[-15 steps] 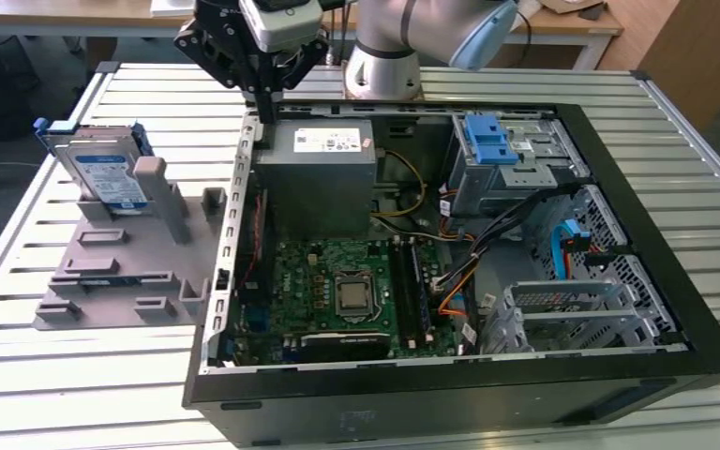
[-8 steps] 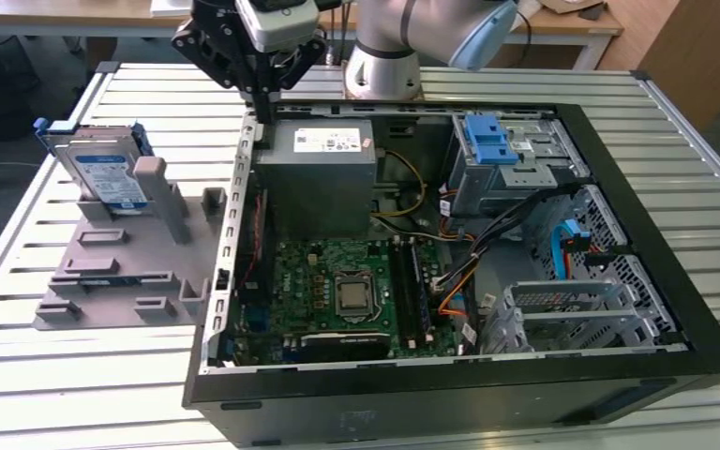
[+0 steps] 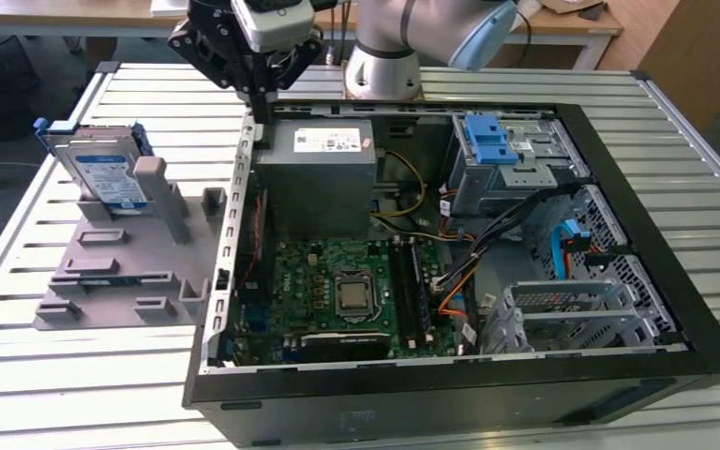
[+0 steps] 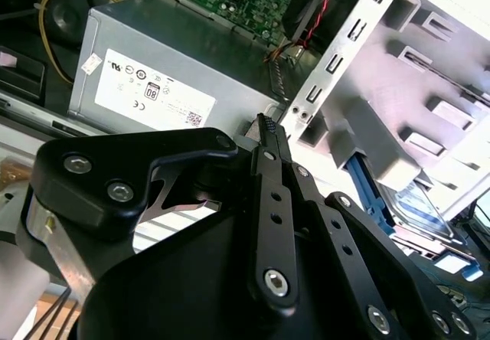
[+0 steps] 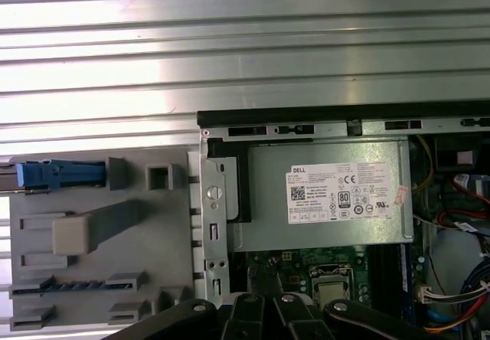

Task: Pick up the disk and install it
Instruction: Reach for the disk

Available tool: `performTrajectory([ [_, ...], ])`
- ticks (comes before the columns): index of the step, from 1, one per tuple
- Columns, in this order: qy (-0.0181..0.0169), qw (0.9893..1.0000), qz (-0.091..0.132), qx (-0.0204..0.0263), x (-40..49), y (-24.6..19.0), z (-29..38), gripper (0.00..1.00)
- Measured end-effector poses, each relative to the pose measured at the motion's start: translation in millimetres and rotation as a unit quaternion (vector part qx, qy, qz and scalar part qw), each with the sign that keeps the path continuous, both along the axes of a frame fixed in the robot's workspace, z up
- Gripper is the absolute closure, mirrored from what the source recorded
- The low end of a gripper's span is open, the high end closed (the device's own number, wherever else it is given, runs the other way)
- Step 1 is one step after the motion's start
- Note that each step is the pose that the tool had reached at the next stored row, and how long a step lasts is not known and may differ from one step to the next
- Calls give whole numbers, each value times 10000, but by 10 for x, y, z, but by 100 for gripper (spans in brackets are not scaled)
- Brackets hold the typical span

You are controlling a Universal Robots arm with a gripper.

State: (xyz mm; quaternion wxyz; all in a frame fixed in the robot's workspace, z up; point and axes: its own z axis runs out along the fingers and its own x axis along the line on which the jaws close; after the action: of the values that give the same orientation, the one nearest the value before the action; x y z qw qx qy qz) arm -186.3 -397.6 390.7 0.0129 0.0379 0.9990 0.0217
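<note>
Step in hand, as judged: approach for the pick, with nothing grasped yet. The pincer (image 3: 263, 111) is seen clenched and empty, hung over the edge of the open computer case (image 3: 460, 403), just beside the grey supply box (image 3: 316, 178). The disk (image 3: 108, 176) is stood upright in the grey holder (image 3: 110, 277) on the table (image 3: 35, 394), at the exterior view's left, well apart from the pincer. A pick would call for the jaws to be released and lined up over the disk's top edge.
</note>
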Motion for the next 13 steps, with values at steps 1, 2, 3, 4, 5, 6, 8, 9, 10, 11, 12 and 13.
performTrajectory([
  [1,0,10000,0,0,-4,0,0,89],
  [2,0,10000,0,0,-8,0,-1,89],
  [3,0,10000,0,0,-11,0,-1,89],
  [4,1,10000,0,0,-15,0,-2,89],
  [5,1,10000,0,0,-19,0,-2,89],
  [6,1,10000,0,0,-23,0,-3,89],
  [8,1,10000,0,0,-33,1,-4,89],
  [9,2,10000,0,0,-39,1,-5,89],
  [10,2,10000,0,0,-47,2,-6,89],
  [11,4,10000,0,0,-56,3,-6,89],
  [12,5,10000,0,0,-64,4,-6,89],
  [13,6,10000,0,0,-74,5,-7,89],
])
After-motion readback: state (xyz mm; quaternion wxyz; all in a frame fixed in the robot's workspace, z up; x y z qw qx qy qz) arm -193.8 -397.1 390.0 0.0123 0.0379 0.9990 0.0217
